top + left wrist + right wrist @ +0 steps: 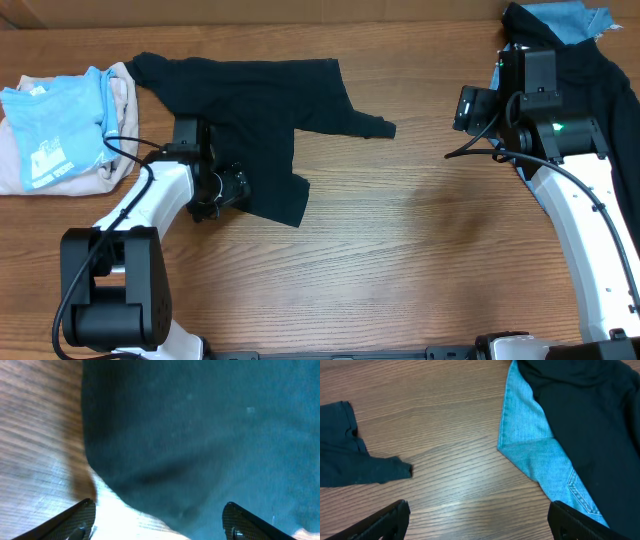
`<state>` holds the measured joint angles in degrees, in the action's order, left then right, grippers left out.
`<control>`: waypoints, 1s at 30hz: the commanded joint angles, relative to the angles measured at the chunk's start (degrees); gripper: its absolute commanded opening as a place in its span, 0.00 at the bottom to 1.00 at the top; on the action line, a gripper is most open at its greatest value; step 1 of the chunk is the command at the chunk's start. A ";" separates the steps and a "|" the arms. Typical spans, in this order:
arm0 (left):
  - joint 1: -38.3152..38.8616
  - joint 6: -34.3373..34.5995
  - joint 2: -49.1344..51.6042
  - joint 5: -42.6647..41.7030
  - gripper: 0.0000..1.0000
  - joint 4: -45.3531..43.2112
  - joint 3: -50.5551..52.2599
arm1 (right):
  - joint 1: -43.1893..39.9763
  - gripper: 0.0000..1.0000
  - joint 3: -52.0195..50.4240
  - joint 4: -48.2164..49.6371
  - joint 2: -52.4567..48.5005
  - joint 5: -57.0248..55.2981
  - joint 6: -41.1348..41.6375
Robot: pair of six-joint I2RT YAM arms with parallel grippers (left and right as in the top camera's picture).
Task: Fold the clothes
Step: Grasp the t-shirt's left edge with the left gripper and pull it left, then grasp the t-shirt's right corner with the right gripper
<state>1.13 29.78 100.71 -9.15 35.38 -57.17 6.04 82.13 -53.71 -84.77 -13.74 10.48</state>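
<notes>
Wooden table [400,250] is carrying the black T-shirt [250,95], which is lying rumpled just right of the light-blue tee [60,125]. By my judgement folding is barely starting, with no neat fold showing. Left gripper [160,507] is hovering spread over the shirt's edge; right gripper [479,515] is hanging spread and empty, far from that tee.

Left gripper [157,516] low, jaws spread wide, right gripper [477,520] hovering, jaws wide apart

My wooden counter [400,230] is carrying a black T-shirt [260,95] lying rumpled left of middle, a beige garment [18,168] sitting under a light-blue tee [55,125] at my left, and blue denim [568,18] at the far right.
</notes>
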 commanded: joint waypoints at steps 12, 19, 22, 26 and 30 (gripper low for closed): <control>1.64 3.67 4.81 -2.54 0.13 -6.27 1.29 | -0.17 0.92 1.20 -0.07 0.74 -0.07 0.24; -1.29 3.43 1.84 -0.90 0.04 -0.42 1.01 | -0.17 0.95 1.18 -0.09 0.74 2.32 0.00; -5.20 1.44 -3.32 -0.94 0.04 3.13 0.48 | -0.17 0.95 1.20 -0.04 0.15 9.07 -2.23; -10.32 -1.95 -12.26 -0.92 0.04 8.44 -1.66 | -0.11 0.95 0.83 0.11 -2.25 16.79 -3.28; -13.90 -3.74 -21.68 -0.87 0.04 10.47 -2.43 | 0.44 0.95 0.31 1.07 -6.36 25.27 -3.30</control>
<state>-11.25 29.32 85.41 -10.35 45.19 -57.63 6.04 82.13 -53.36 -87.94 2.20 8.12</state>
